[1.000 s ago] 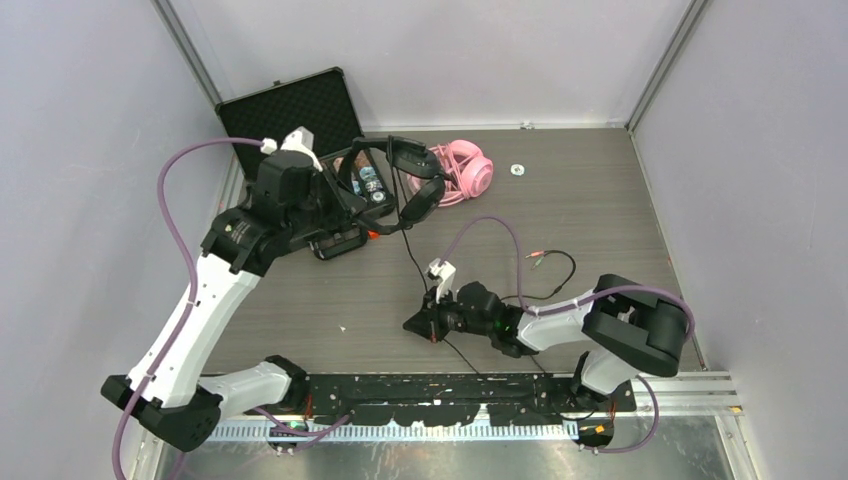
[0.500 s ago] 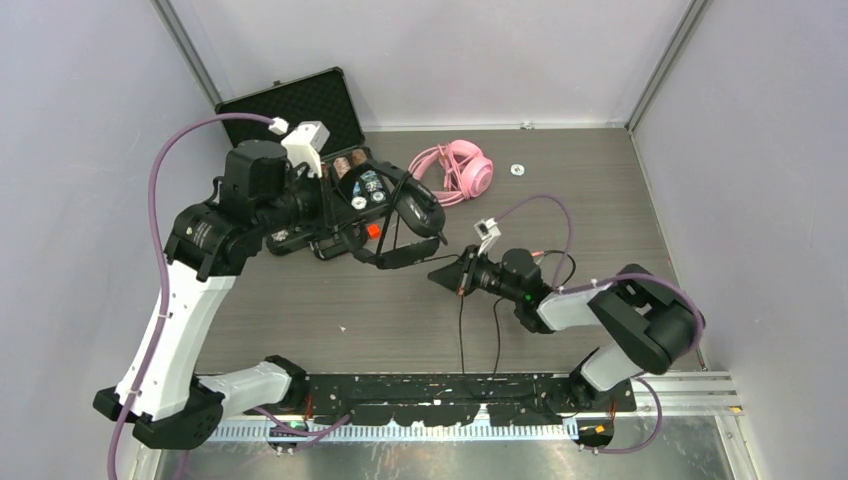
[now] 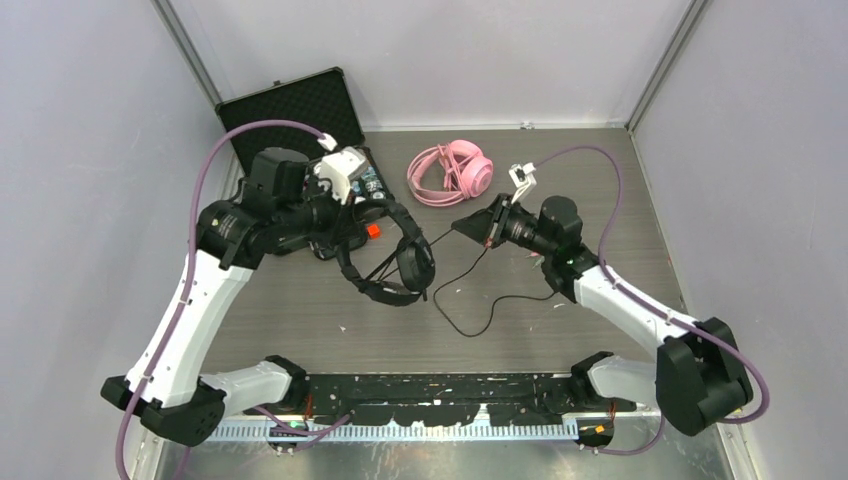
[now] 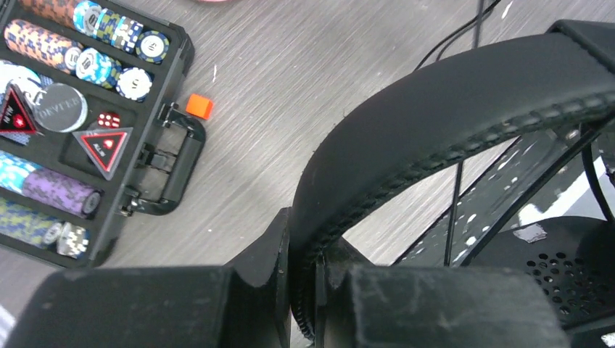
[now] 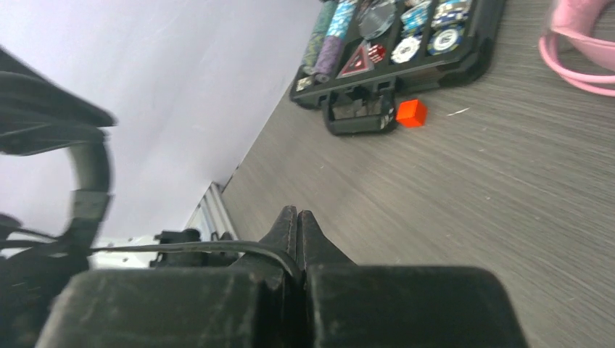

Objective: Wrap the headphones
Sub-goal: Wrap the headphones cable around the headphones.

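- One slack loop of the thin black cable (image 3: 468,332) lies on the table (image 3: 300,320) nearest my arm bases, with its tail running right toward the right forearm.
- Just beyond it, my left gripper (image 4: 303,246) is clamped on the padded headband of the black headset (image 3: 412,262). The headset hangs clear of the table with its ear cups toward the centre.
- From the headset the cable rises to the right and slightly away, into my right gripper (image 5: 297,217). Its jaws are pressed together on the cord, as the right wrist view shows.
- That short stretch, lying left to right between the two grippers, is what the next turn depends on, as I judge it. The right arm is the nearer one to carry the cord round the headband, while the left only holds.
- A small orange cube (image 3: 372,231) and the open chip case (image 3: 300,115) sit just behind the headset. I judge that a wide swing to the left could clip them.
- Farthest back, the pink headset (image 3: 462,170) rests on the table between the arms, touched by neither gripper. I cannot tell whether its own cable is bound.
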